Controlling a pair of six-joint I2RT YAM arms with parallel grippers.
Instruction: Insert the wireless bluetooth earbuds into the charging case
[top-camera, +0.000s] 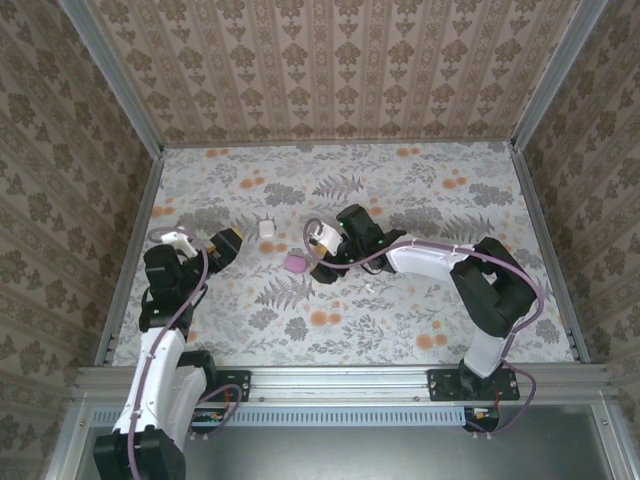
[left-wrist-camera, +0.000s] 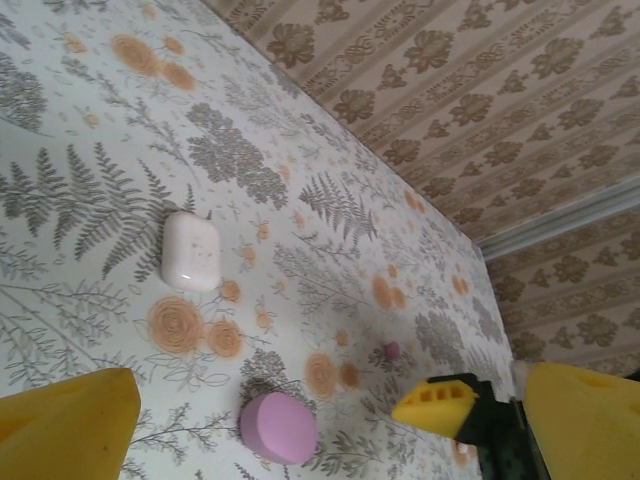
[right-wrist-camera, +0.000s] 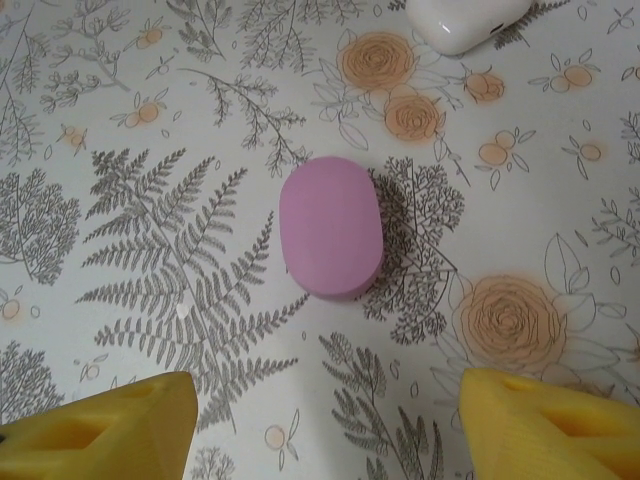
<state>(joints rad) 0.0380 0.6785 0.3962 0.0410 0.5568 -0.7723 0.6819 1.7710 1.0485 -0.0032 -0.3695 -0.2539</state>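
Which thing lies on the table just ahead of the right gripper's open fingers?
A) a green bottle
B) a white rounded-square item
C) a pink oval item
C: the right wrist view shows the pink oval item centred ahead of the right gripper, with the white item at the upper edge.

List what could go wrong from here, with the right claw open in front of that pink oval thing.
1. The right claw is open and aimed at the pink oval item, which is smooth and rounded. A closing pinch may squirt it sideways.
2. The tiny pink piece lies loose on the table near that claw. It looks tiny against the claw, so the arm could sweep it away or fumble the pinch.
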